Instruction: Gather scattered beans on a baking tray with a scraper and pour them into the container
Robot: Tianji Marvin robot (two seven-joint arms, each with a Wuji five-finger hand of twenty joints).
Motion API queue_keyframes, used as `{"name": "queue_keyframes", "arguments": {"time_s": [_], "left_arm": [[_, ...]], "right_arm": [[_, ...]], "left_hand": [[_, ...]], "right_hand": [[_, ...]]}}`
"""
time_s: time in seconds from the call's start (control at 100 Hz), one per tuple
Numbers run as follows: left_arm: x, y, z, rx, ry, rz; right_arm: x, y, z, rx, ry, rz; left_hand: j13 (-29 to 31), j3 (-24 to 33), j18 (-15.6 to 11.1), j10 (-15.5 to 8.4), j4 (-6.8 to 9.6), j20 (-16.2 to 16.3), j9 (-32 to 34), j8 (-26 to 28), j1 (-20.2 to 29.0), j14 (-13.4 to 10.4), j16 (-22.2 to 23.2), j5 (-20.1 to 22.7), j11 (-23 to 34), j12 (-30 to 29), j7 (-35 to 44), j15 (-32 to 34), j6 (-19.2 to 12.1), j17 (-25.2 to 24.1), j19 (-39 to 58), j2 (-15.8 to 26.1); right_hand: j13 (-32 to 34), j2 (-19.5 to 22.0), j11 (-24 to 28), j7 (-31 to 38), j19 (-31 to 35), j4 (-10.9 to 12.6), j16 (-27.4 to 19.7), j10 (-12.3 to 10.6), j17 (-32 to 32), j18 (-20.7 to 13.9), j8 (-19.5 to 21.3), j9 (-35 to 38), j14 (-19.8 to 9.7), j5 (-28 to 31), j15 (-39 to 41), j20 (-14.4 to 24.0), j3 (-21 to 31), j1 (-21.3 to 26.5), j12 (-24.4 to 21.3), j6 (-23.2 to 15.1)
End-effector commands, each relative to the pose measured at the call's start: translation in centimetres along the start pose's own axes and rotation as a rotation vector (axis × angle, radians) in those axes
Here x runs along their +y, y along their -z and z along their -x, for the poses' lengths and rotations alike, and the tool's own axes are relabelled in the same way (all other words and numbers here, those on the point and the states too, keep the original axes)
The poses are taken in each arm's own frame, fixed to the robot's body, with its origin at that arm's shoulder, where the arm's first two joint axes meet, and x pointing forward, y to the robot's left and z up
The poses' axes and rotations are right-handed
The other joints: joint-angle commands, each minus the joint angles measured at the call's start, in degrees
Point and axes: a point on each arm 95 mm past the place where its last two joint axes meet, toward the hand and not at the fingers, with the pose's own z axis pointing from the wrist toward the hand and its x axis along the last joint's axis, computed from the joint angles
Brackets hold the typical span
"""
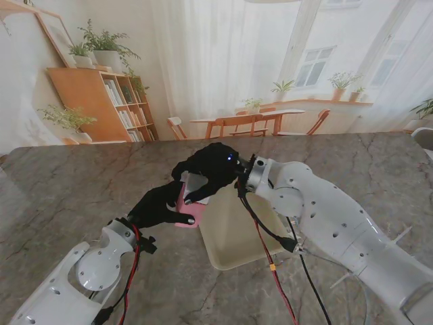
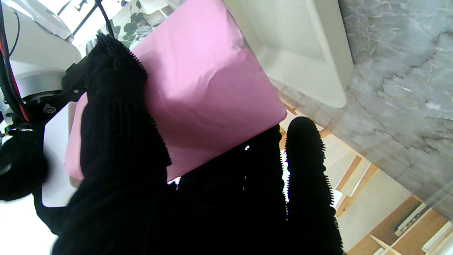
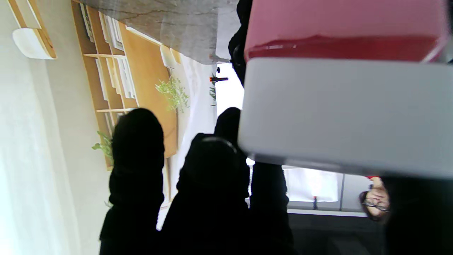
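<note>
both white arms rise from the near corners to meet at the middle of the marble table (image 1: 81, 183). left hand (image 1: 157, 206) is clamped on the pink container (image 1: 191, 211), thumb and fingers wrapped round its wall. right hand (image 1: 211, 170) is closed on the white lid (image 1: 195, 184), at the top of the container. cream baking tray (image 1: 233, 237) lies flat, below the container and to its right; beans can't be made out.

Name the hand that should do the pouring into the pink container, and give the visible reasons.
Right. The right hand grips the white lid on the pink container, at the tray edge. The left hand is occupied holding that container, so it should just hold it in place.
</note>
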Motion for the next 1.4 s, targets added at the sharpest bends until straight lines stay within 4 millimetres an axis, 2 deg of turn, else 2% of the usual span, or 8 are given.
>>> {"name": "queue_keyframes", "arguments": {"time_s": [0.0, 0.08, 0.18, 0.32, 0.49, 0.86, 1.21, 1.39], "left_arm": [[0.1, 0.0, -0.2, 0.001, 0.006, -0.005], [0.1, 0.0, -0.2, 0.0, 0.005, -0.005], [0.0, 0.0, -0.2, -0.002, 0.002, -0.004], [0.0, 0.1, -0.1, -0.007, 0.001, -0.003], [0.0, 0.1, -0.1, -0.009, -0.001, -0.004], [-0.1, 0.1, -0.2, -0.002, -0.001, -0.005], [0.0, -0.1, -0.2, 0.004, 0.004, -0.003], [0.2, -0.1, -0.3, 0.011, 0.005, -0.001]], "right_arm": [[-0.5, -0.4, -0.7, -0.009, -0.015, -0.001], [-0.4, -0.5, -0.9, -0.047, -0.011, 0.007], [-0.1, -0.2, -1.1, -0.093, -0.02, -0.009], [0.8, 0.7, -1.0, -0.129, -0.035, -0.028], [2.4, 2.1, -0.7, -0.16, -0.008, -0.029], [4.4, 4.6, 0.9, 0.063, 0.088, -0.141], [3.2, 4.0, 1.5, 0.169, 0.149, -0.213], [2.3, 2.7, 1.3, 0.214, 0.156, -0.19]], "left_hand": [[1.21, 10.4, -0.07, -10.28, 0.97, 1.56, 6.21, 5.73, 13.82, -2.05, 0.6, 4.74, 9.2, 3.76, 17.56, 1.59, -9.68, -0.14, 1.26, 8.91], [1.18, 10.37, -0.09, -10.33, 0.96, 1.57, 6.25, 5.74, 13.8, -2.16, 0.59, 4.71, 9.22, 3.78, 17.55, 1.57, -9.71, -0.14, 1.26, 8.85], [1.23, 10.39, -0.09, -10.29, 0.97, 1.56, 6.22, 5.75, 13.78, -2.1, 0.6, 4.76, 9.2, 3.76, 17.57, 1.59, -9.74, -0.14, 1.25, 8.89], [1.2, 10.41, -0.15, -10.28, 0.97, 1.55, 6.22, 5.75, 13.87, -2.1, 0.61, 4.73, 9.21, 3.78, 17.55, 1.59, -9.71, -0.14, 1.24, 8.87], [1.22, 10.39, -0.07, -10.29, 0.96, 1.55, 6.24, 5.75, 13.83, -2.1, 0.6, 4.72, 9.22, 3.78, 17.54, 1.58, -9.71, -0.17, 1.22, 8.84], [1.18, 10.4, -0.09, -10.28, 0.97, 1.54, 6.24, 5.75, 13.85, -2.1, 0.6, 4.78, 9.2, 3.76, 17.55, 1.58, -9.71, -0.13, 1.2, 8.86], [1.22, 10.4, -0.08, -10.3, 0.97, 1.55, 6.23, 5.75, 13.82, -2.17, 0.59, 4.72, 9.2, 3.76, 17.54, 1.57, -9.7, -0.15, 1.19, 8.89], [1.27, 10.38, -0.16, -10.32, 0.96, 1.54, 6.24, 5.76, 13.78, -2.15, 0.59, 4.78, 9.21, 3.76, 17.58, 1.57, -9.77, -0.09, 1.19, 8.84]], "right_hand": [[3.5, 7.15, 18.03, -1.05, 4.29, 1.96, -0.85, -21.16, 2.16, -0.87, -2.49, 10.13, -7.88, 1.81, 3.81, -0.23, 4.13, 9.17, 1.53, 1.78], [5.03, 11.26, 17.87, -2.66, 6.2, 2.11, -2.58, -20.18, 2.99, -0.37, -4.31, 11.69, -7.0, 2.47, 4.06, -1.92, 0.02, 8.14, -0.38, 3.08], [-3.41, 18.16, 10.87, -7.59, 1.82, 2.61, -3.01, -10.27, -6.09, 5.79, -6.53, 3.55, 1.57, -2.03, -0.59, -3.15, -6.17, 6.53, -2.42, 4.9], [-22.25, 25.02, -15.32, -15.32, -10.25, 2.88, -2.83, 4.25, -23.54, 12.71, -8.14, -15.71, 14.79, -12.2, -18.15, 0.85, -10.15, 2.77, -6.26, 7.62], [-33.55, 29.91, -40.35, -19.95, -21.13, 3.01, -13.2, 10.68, -34.16, 13.81, -9.15, -26.39, 21.79, -19.76, -48.05, 1.05, -14.21, 3.1, -17.34, 10.49], [-49.47, 12.88, -48.01, -27.24, -34.71, 5.69, -24.24, 13.47, -46.08, 7.95, -8.0, -43.25, 22.19, -30.12, -65.98, -9.5, -2.21, 14.78, -24.07, 17.05], [-53.48, -4.77, -45.16, -30.8, -24.94, 4.49, -26.57, 15.48, -46.67, 6.91, -24.7, -48.44, 23.26, -28.35, -59.97, -17.2, 25.28, 11.61, -25.31, 19.81], [-50.43, -6.93, -41.31, -28.06, -22.72, 3.43, -25.92, 13.31, -43.72, 6.14, -16.2, -46.17, 21.49, -29.34, -56.34, -15.94, 29.09, 12.03, -24.43, 18.1]]}}
